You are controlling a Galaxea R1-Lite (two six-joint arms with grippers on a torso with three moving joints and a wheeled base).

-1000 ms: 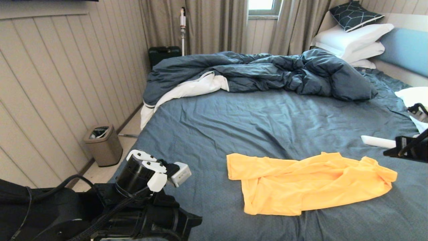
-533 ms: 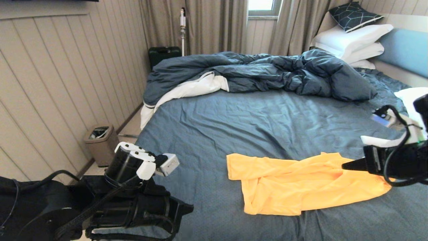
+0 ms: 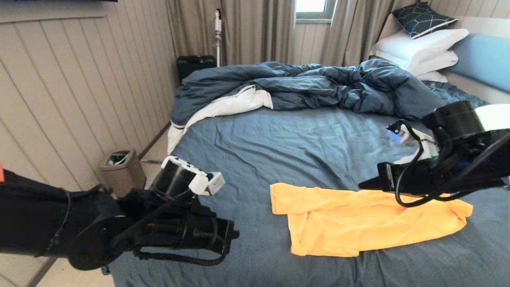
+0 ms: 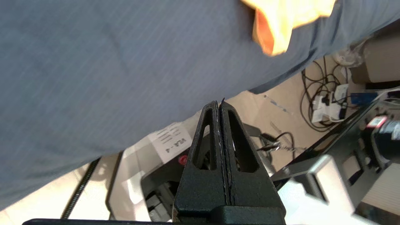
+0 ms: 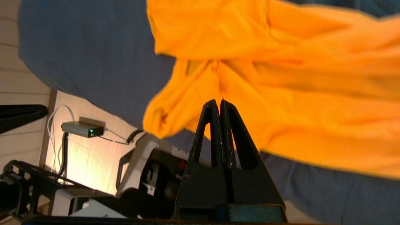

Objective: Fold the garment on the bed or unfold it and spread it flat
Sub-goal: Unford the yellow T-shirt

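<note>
Centrally on the near half of the bed lies the garment, one yellow T-shirt, crumpled and partly folded over itself, its long axis running across the mattress. Its left edge is stepped, the far part jutting further left than the near part; its near edge sits close to the foot of the mattress with only a narrow strip of sheet before it. Beyond it, a wide stretch of bare blue-grey sheet runs up to the duvet, and a similar open band lies to its left, reaching the mattress edge.

One right gripper hangs over the far middle edge of the shirt, pointing toward the robot's left, its fingers pressed together with nothing between them; in the right wrist view the tips sit against a background of yellow folds, and whether they touch the cloth cannot be told. One left gripper is at the near left corner of the bed, well apart from the shirt, its fingers likewise pressed together and empty over the mattress edge.

Against the headboard are stacked white pillows, at least two, with one dark patterned cushion on top. On the floor by the left wall stands one bin.
</note>
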